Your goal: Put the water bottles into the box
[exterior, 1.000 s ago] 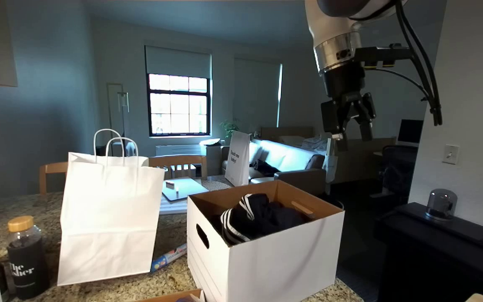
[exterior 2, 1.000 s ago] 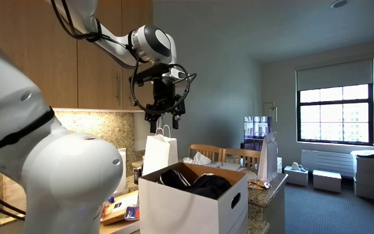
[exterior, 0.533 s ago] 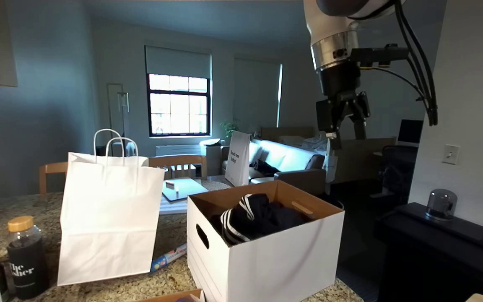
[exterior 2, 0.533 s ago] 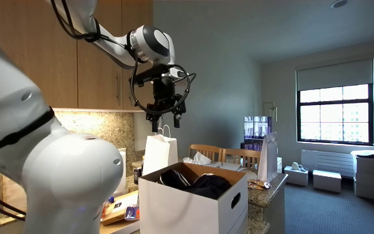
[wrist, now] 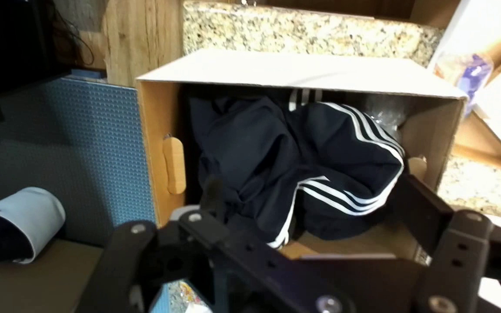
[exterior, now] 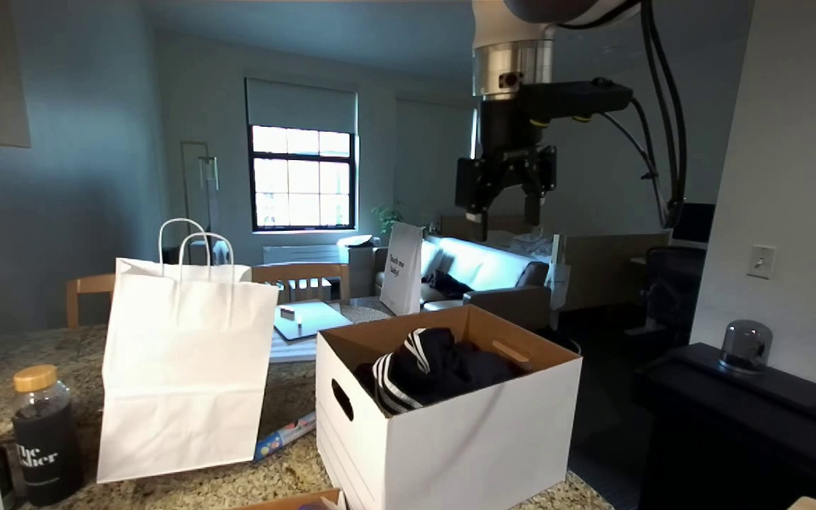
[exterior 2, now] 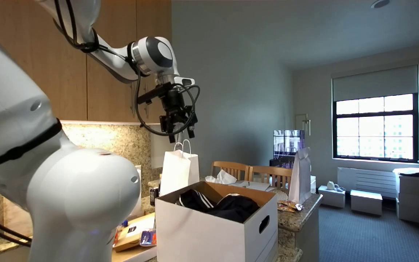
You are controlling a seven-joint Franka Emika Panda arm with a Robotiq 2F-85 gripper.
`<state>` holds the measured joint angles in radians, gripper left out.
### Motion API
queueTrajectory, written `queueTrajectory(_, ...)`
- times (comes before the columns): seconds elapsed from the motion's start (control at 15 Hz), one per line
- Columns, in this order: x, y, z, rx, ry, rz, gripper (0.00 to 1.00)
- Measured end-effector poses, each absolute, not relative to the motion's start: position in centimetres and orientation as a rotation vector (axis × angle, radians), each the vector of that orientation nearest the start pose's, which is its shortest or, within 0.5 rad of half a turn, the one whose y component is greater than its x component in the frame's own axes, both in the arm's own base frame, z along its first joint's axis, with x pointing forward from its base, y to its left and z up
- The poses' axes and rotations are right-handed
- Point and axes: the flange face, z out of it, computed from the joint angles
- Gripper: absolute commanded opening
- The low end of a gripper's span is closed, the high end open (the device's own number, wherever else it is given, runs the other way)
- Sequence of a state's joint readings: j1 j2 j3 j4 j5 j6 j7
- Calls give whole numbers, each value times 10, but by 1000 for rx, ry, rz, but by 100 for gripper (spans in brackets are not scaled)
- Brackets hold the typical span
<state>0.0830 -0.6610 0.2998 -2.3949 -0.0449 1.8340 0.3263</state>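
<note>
The white box [exterior: 479, 432] with brown inside and an oval hand hole stands on the counter; it also shows in an exterior view [exterior 2: 202, 233] and in the wrist view [wrist: 302, 69]. Dark clothing with white stripes [wrist: 337, 152] fills much of it. Clear plastic [wrist: 387, 113], possibly a bottle, shows in one corner beside the clothing. A clear bluish and reddish bottle [exterior 2: 148, 237] lies near a flat carton beside the box; it also shows in the wrist view [wrist: 474, 80]. My gripper [exterior: 507, 218] is open and empty, high above the box; it also shows in an exterior view [exterior 2: 182, 135].
A white paper bag [exterior: 188, 375] with handles stands beside the box, with a dark jar [exterior: 47, 446] near it. A blue tube [exterior: 285, 435] lies between bag and box. A flat brown carton [exterior 2: 133, 233] lies in a tray. Another white bag [exterior 2: 300, 176] stands near the counter edge.
My gripper has moved sideways, leftward in an exterior view, and has turned more upright in an exterior view. It stays open. The box and the other things have not moved.
</note>
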Motion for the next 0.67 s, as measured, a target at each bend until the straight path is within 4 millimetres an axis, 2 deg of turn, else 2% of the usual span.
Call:
queueTrajectory(0.27, 343, 224, 521, -3300, -103, -329, 100)
queueTrajectory(0.67, 361, 324, 491, -3229, -348, -161, 100)
